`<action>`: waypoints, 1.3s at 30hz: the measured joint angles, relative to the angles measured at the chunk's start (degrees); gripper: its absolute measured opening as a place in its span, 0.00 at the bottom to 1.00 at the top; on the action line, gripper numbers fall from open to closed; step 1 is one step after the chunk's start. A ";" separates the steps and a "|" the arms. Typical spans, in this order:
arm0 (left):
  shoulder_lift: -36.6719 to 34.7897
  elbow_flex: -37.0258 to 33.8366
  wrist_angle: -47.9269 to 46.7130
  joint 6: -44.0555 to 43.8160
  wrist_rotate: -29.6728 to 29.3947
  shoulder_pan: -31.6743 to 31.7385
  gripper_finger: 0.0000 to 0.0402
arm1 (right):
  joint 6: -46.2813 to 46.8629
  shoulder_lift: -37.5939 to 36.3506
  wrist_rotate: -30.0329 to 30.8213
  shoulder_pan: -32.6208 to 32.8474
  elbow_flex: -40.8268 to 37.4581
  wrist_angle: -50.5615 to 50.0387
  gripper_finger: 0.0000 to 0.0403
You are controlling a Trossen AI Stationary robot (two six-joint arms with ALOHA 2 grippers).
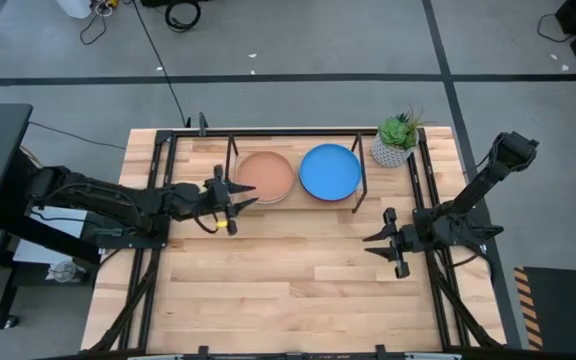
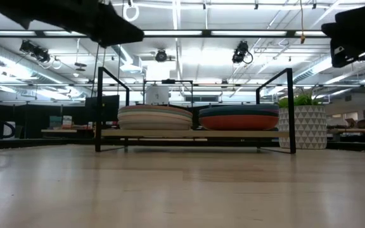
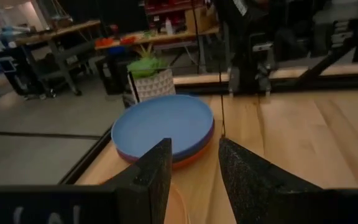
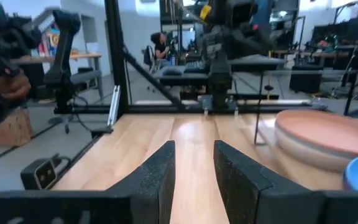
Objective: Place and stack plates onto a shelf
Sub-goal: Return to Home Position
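Left gripper (image 1: 251, 193) rides highest in the top-down shot. It hangs just off the left front of the shelf (image 1: 297, 150), aimed at the brown plate (image 1: 266, 175), jaws a little apart and empty. Right gripper (image 1: 371, 245) is over the right side of the table (image 1: 298, 290), well apart from the shelf and pointing at the table's middle, jaws spread with nothing in them either. Brown plate sits on the shelf's left half and the blue plate (image 1: 330, 171) on its right half, side by side. Pot (image 1: 393, 150) with a green plant stands just beside the shelf's right end.

Low view: bare table up front, then the shelf on its black legs. Left stack (image 2: 155, 117) shows pale and teal edges under its top. Right stack (image 2: 238, 117) has blue on top and an orange-red band at the bottom. The 2 stacks sit very close, can't tell if they touch. Pot is just right of them. Dark arm parts show at the top corners.

Left wrist: 2 dark fingers (image 3: 157, 174) with a narrow gap and nothing held. Past them is the blue plate, with a magenta edge and an orange rim under it, and the pot behind.

Right wrist: fingers (image 4: 157, 177) narrowly apart, only bare table between them. Brown plate rests on a pale plate off to one side, and a sliver of blue plate shows at the edge. Person (image 4: 163, 43) sits far back in the room
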 joint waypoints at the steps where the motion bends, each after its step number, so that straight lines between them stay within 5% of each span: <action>1: -0.99 -0.93 0.88 -0.12 0.18 0.08 0.35 | -0.48 -1.41 -0.11 -0.01 0.00 -0.88 0.29; 39: -30.30 -27.63 6.44 -3.13 3.47 1.27 0.35 | -6.31 -50.81 -1.05 -4.73 2.94 -48.48 0.29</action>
